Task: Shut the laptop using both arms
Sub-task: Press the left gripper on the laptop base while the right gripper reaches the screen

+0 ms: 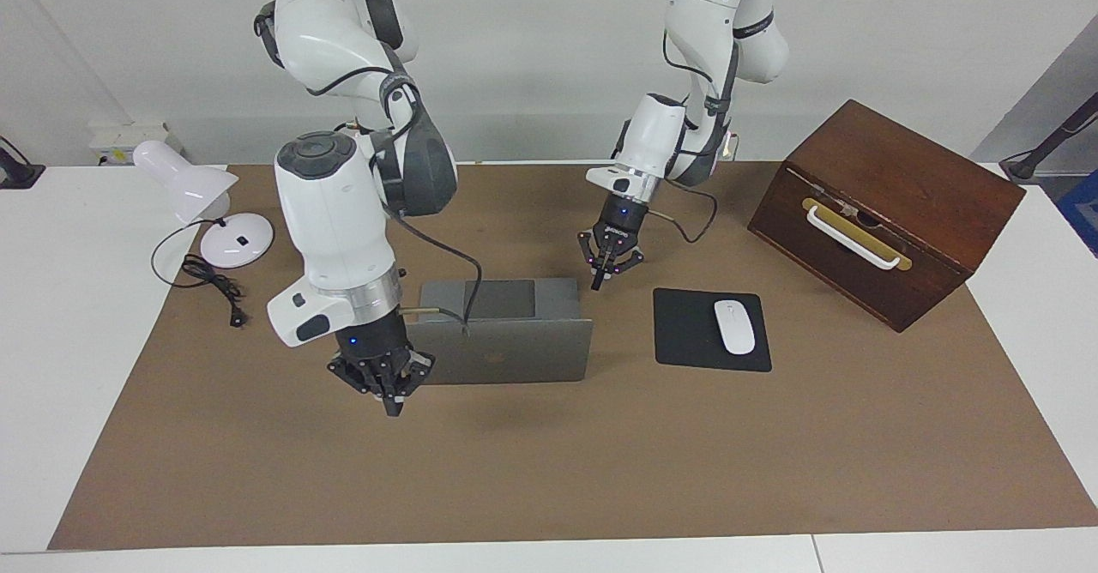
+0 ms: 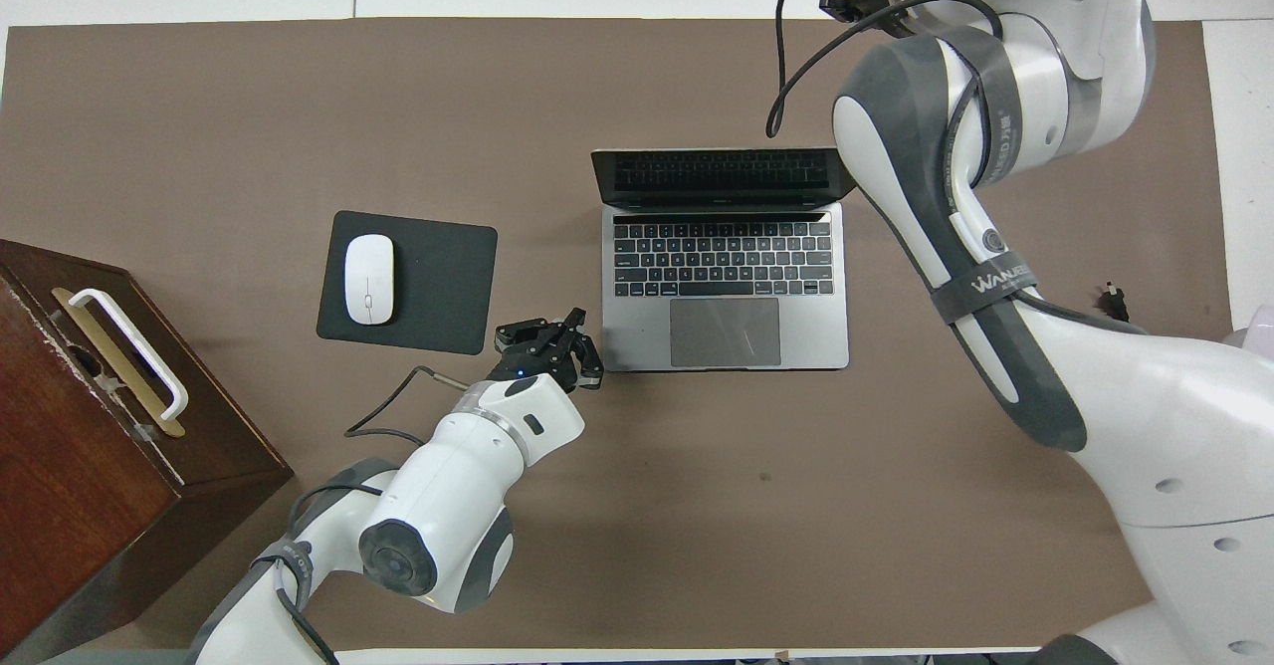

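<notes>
silver-grey laptop (image 1: 502, 346) stands open at the middle of the brown table mat (image 1: 549, 470), its lid upright with the back turned away from the robots and the keyboard deck (image 2: 725, 287) lying toward them.

right gripper (image 1: 388, 389) hangs just off the lid's corner at the right arm's end of the table — its fingers look nearly pressed together around nothing, and whether they touch the lid cannot be told. in the overhead view this gripper shows beyond the lid at the end of the right arm (image 2: 955, 207), which crosses over that side of the laptop.

left gripper (image 1: 607, 268) hovers by the deck's corner nearest the robots at the left arm's end, fingers slightly spread and empty, pointing down at the mat just beside the deck.

black mouse pad (image 1: 690, 333) with a white mouse (image 1: 734, 326) lies beside the laptop toward the left arm's end — further along stands a dark wooden box (image 1: 888, 213) with a white handle. a white desk lamp (image 1: 202, 200) and its black cord sit at the right arm's end.
</notes>
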`<control>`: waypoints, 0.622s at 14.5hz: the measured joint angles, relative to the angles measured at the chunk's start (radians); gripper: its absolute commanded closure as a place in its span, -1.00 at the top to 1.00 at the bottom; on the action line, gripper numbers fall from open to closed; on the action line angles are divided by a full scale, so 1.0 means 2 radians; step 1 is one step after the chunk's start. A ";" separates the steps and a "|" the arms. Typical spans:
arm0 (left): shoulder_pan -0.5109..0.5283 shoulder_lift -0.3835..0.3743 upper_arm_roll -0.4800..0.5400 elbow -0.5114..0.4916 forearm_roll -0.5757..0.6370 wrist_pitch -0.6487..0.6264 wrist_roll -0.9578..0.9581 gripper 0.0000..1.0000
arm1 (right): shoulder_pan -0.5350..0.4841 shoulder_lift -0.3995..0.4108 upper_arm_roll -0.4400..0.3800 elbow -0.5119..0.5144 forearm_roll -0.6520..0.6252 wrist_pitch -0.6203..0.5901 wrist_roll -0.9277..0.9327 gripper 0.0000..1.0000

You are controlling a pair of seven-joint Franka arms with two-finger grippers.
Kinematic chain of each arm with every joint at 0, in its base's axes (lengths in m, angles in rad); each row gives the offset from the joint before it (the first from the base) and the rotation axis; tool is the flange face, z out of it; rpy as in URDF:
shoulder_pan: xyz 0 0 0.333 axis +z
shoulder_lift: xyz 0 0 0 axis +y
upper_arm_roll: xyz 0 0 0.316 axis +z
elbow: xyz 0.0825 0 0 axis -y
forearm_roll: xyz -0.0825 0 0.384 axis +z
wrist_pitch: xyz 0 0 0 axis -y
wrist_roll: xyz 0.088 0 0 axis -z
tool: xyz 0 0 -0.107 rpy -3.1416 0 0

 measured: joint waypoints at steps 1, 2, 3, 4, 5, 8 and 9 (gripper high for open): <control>-0.001 0.005 0.000 0.006 0.000 0.000 0.000 -1.00 | 0.000 0.000 0.000 0.000 0.000 -0.003 0.000 -1.00; -0.002 0.012 0.000 0.011 0.000 0.000 0.000 -1.00 | 0.000 0.000 0.000 0.000 0.001 -0.007 0.000 -1.00; -0.003 0.019 -0.001 0.016 0.000 0.000 0.000 -1.00 | 0.000 0.000 0.001 0.000 0.004 -0.009 0.000 -1.00; -0.003 0.025 -0.002 0.019 0.000 0.000 0.000 -1.00 | 0.000 0.000 0.001 0.000 0.013 -0.011 0.000 -1.00; -0.004 0.032 -0.004 0.022 0.000 0.000 0.000 -1.00 | 0.000 0.000 0.001 0.000 0.023 -0.015 0.000 -1.00; -0.010 0.049 -0.007 0.030 0.000 0.001 0.000 -1.00 | 0.001 -0.001 0.001 0.001 0.028 -0.039 0.000 -1.00; -0.013 0.052 -0.009 0.031 0.000 0.002 0.000 -1.00 | 0.001 -0.001 0.001 0.001 0.028 -0.053 0.000 -1.00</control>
